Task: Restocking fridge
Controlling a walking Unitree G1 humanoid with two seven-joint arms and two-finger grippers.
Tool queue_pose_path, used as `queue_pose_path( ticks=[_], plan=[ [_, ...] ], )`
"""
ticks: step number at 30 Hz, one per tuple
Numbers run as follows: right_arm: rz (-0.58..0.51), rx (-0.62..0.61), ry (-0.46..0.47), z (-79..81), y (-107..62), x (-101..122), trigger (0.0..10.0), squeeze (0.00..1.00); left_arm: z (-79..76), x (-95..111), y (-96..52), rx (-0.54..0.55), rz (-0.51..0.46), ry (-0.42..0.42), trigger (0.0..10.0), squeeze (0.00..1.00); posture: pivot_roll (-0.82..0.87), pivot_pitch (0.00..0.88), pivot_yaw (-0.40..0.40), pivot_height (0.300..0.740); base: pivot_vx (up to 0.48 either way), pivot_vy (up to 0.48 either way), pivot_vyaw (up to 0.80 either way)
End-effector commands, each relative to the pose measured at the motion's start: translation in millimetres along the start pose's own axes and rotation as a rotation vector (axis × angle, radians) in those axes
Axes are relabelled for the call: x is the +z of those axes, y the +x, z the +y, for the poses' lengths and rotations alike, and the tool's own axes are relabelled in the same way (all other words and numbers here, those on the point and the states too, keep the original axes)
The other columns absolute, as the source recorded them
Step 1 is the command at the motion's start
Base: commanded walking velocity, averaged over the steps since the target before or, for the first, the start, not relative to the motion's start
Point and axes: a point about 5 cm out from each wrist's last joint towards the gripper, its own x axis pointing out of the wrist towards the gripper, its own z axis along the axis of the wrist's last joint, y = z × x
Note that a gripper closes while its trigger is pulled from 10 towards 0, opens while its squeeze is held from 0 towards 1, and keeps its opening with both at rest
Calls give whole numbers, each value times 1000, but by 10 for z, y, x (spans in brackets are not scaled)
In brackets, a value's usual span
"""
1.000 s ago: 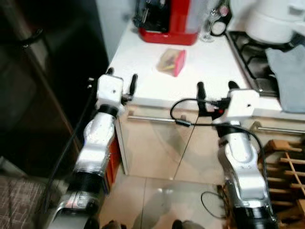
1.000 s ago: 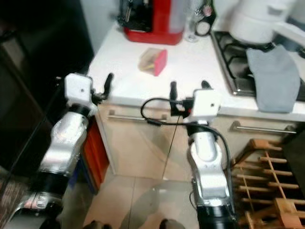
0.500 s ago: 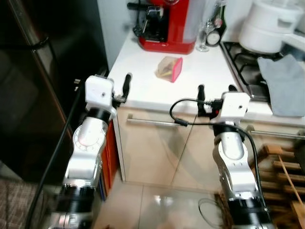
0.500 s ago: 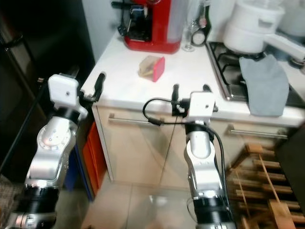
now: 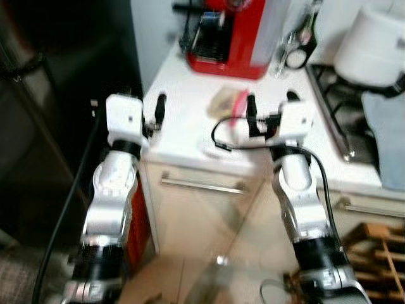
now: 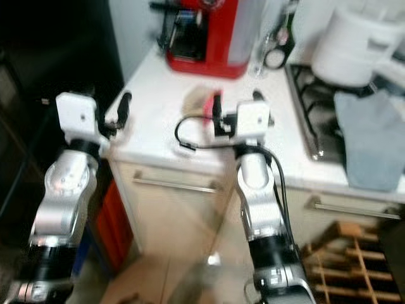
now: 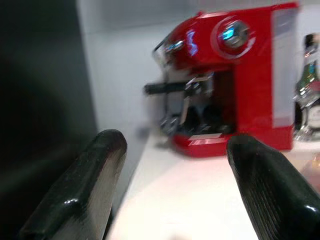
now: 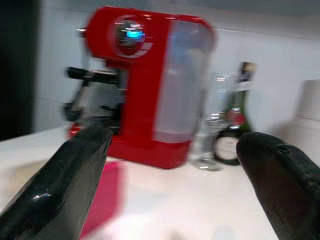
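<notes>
A pink-lidded food container (image 5: 229,101) lies on the white counter (image 5: 183,136), in front of the red coffee machine. My right gripper (image 5: 271,101) is open over the counter, its left finger just beside the container; the container's pink edge (image 8: 105,200) lies near one of its fingers (image 8: 80,175). My left gripper (image 5: 152,109) is open and empty at the counter's left corner, next to the black fridge (image 5: 63,95). It (image 7: 177,142) points toward the coffee machine. The pictures are blurred.
A red coffee machine (image 5: 231,38), a glass (image 8: 207,135) and a dark bottle (image 8: 235,120) stand at the counter's back. To the right are a gas hob (image 5: 348,101), a white pot (image 5: 373,47) and a grey cloth (image 5: 389,133). A wooden rack (image 5: 380,253) stands low right.
The camera has shifted as I moved closer to the counter. Both open grippers have risen and gone forward over the counter edge; the right one now sits beside the pink container.
</notes>
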Motion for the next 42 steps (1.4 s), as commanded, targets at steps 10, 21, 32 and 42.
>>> queue_pose_path(
  ticks=[10,21,32,42],
  plan=[
    [-29,-4,34,-60,-85,38,10000,0,106,265,580,-2,-49,27,10000,0,20,0,-36,740,0,0,0],
    [-15,2,39,-107,-143,48,10000,0,-186,-24,871,-189,133,-206,10000,0,-40,0,-25,740,0,0,0],
    [-2,11,35,-123,-231,30,10000,0,-161,-240,821,-239,204,-219,10000,0,-52,0,-8,740,0,0,0],
    [14,21,44,-94,-229,11,10000,0,-171,-319,801,-317,243,-79,10000,0,-44,0,3,740,0,0,0]
  ],
)
